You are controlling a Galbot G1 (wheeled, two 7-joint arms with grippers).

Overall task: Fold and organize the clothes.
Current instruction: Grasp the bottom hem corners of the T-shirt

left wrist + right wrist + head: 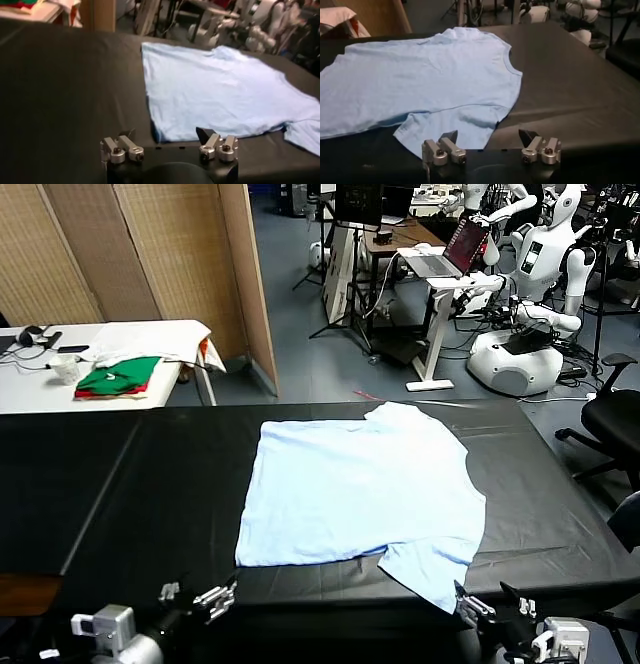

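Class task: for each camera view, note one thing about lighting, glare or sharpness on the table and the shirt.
Head view: soft glare streaks on the black table. Left wrist view: T-shirt evenly lit, background blurred. Right wrist view: sheen on the table beside the collar.

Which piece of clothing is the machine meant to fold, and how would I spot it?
Look at the big black table in front of the robot. Spread flat on it lies a pale sky-blue T-shirt, short-sleeved, its plain side up. It is the only garment on that table; the green and red folded clothes sit on the white desk behind.
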